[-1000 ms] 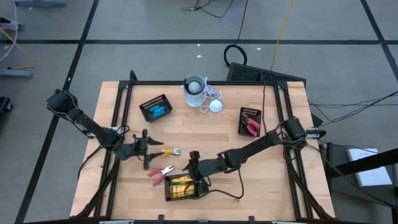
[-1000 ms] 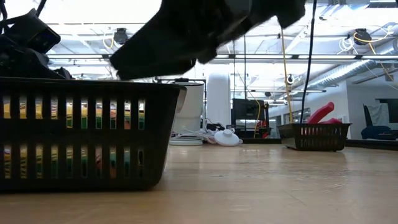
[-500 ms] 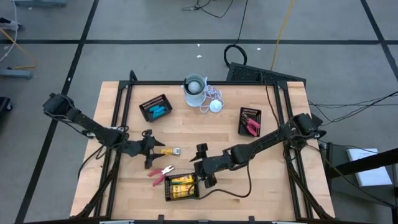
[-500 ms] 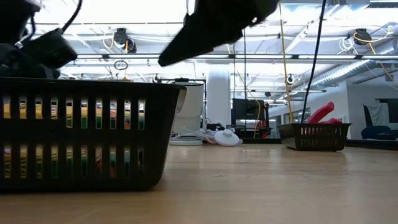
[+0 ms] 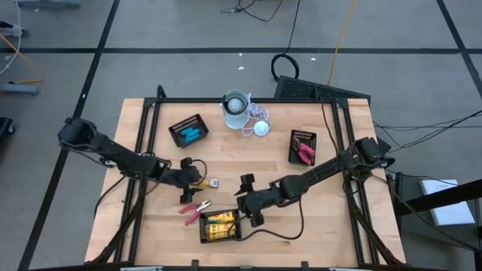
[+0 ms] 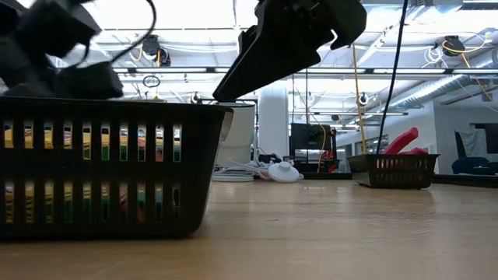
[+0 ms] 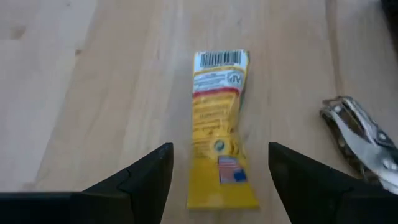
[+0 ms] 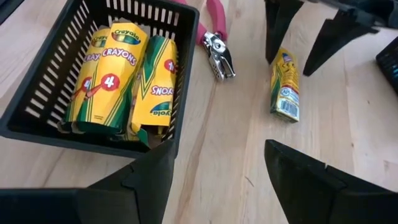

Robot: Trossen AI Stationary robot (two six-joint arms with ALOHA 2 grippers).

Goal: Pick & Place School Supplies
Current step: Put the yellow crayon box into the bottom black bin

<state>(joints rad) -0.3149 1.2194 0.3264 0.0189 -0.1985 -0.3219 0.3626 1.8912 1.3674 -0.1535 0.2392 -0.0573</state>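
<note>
A yellow crayon pack (image 7: pixel 217 130) lies flat on the table (image 5: pixel 324 226), right between the spread fingers of the left gripper (image 5: pixel 197 181), which is open and holds nothing. A red-handled tool (image 7: pixel 364 144) sits just beside one finger, so a slightly skewed closing could nudge it or pinch the flat pack by an edge and let it slip. The right gripper (image 5: pixel 248 202), open and empty, hovers just beside the crayon tray (image 8: pixel 43 127), near enough that the arms could crowd each other there.
</note>
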